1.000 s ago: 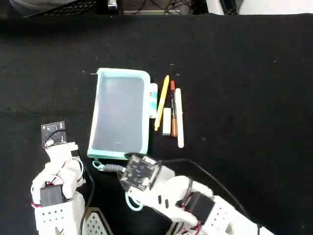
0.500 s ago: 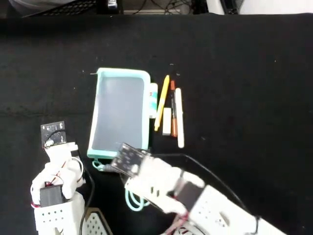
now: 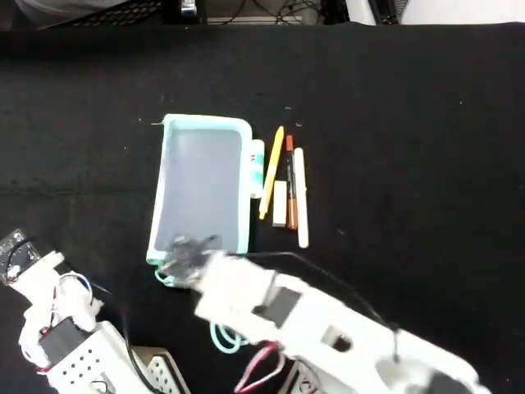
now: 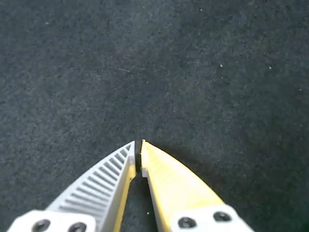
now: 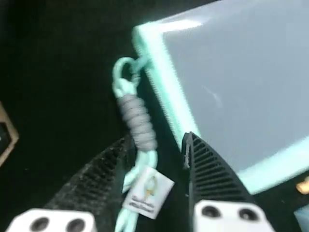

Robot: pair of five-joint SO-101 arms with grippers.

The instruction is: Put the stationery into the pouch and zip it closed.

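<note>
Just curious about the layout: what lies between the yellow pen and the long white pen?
An orange pen and a small white eraser, seen in the high view.

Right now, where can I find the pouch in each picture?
High view: pouch mid-table, beside the pens.
Right wrist view: pouch corner just beyond the open right claw.
Left wrist view: left claw, shut, over black cloth.
Shared landmark: the pouch's cord, at one corner.

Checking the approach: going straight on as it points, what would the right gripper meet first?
Probably the braided cord at the corner of the pouch; it already lies inside the open right gripper, though depth is unclear.
</note>
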